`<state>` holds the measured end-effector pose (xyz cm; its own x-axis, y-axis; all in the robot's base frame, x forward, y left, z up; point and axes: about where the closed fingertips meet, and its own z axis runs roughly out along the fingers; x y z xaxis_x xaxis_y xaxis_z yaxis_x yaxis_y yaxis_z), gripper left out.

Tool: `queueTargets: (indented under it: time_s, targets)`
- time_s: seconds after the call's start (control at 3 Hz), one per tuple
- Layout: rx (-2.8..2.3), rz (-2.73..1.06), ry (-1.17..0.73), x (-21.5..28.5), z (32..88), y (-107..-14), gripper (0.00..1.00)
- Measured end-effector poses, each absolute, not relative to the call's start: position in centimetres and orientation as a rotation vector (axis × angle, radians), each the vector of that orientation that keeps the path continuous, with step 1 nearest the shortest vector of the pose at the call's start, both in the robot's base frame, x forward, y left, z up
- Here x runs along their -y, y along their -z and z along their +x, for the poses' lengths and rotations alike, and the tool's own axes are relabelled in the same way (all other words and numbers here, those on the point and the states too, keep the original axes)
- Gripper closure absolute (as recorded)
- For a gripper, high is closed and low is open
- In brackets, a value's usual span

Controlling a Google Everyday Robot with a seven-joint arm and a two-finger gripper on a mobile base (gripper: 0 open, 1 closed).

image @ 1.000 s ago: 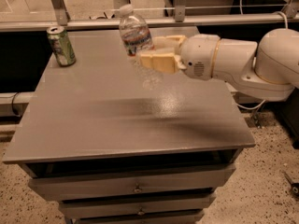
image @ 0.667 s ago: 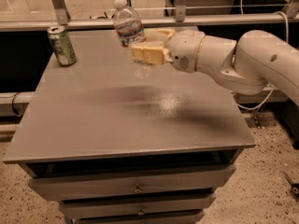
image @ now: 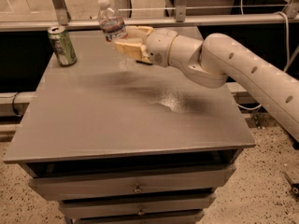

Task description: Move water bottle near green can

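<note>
The grey surface (image: pixel 117 125) carries the green can (image: pixel 62 45), which stands upright near its far left corner. The claw (image: pixel 121 39) hangs above the far edge, gripping the water bottle (image: pixel 111 21).

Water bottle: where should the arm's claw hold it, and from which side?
By its lower body, from the side away from the green can, as the gripper does now, shut on the water bottle above the table's far end. The round, straight wall fits two fingers; the narrow cap end, leaning left, is left free.
</note>
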<state>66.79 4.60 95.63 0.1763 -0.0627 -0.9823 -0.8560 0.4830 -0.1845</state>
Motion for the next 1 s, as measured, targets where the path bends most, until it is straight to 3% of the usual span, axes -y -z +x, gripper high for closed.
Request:
queueTargets:
  time_s: [1.0]
  targets:
    - [-1.234, -0.916, -0.811, -13.8, 71.7, -92.9, 1.0]
